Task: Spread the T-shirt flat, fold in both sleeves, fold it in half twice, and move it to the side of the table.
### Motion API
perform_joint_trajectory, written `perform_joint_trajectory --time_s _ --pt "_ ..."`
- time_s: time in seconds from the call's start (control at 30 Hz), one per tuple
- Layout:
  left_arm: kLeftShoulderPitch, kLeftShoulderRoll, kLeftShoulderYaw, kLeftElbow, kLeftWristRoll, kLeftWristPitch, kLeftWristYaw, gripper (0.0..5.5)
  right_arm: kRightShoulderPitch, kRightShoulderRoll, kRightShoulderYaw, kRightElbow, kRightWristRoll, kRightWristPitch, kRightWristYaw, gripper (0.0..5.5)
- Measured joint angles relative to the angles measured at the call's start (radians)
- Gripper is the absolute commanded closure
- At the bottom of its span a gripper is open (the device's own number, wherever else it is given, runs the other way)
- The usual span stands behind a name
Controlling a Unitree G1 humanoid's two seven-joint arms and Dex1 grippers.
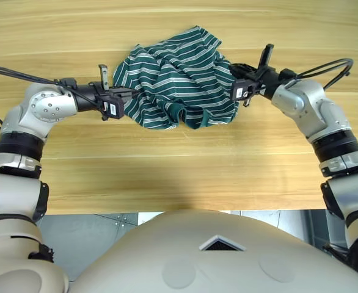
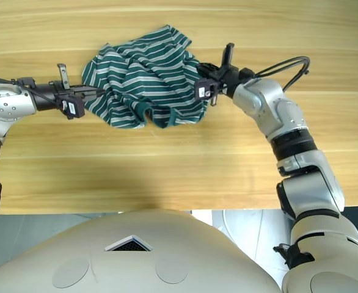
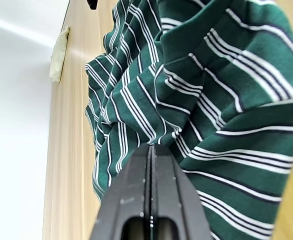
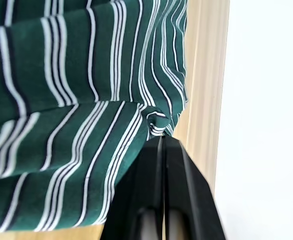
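The green T-shirt (image 2: 143, 76) with white stripes lies bunched and creased on the wooden desk (image 2: 167, 171), directly between the 2 sets of jaws. The left jaws touch one edge of the T-shirt and the right jaws touch the opposite edge.

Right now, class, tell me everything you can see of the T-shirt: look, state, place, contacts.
The T-shirt is dark green with thin white stripes, of soft knit-looking cloth. It lies crumpled in a heap on the wooden table, not spread flat. The left end effector and right end effector pinch opposite edges, both shut on it.
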Motion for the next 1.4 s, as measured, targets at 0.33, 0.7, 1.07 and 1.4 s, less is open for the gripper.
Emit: perform_joint_trajectory --time_s 0.33,0.7,1.07,1.4 --pt "0.0 -0.003 -0.002 0.0 0.001 0.001 0.0 5.49 0.001 -0.001 -0.005 -0.002 -0.001 0.0 0.011 5.5" --pt "0.0 -0.01 -0.003 -0.001 0.001 0.002 0.0 5.49 0.008 -0.001 -0.005 -0.001 -0.002 0.001 0.013 5.5" --pt "0.004 -0.025 -0.011 -0.012 0.0 0.0 -0.011 5.49 0.033 -0.002 -0.005 -0.03 -0.001 0.011 0.014 5.5" --pt "0.005 -0.024 -0.011 -0.017 -0.002 0.0 -0.014 5.49 0.033 -0.002 -0.005 -0.027 -0.002 0.011 0.015 5.5"
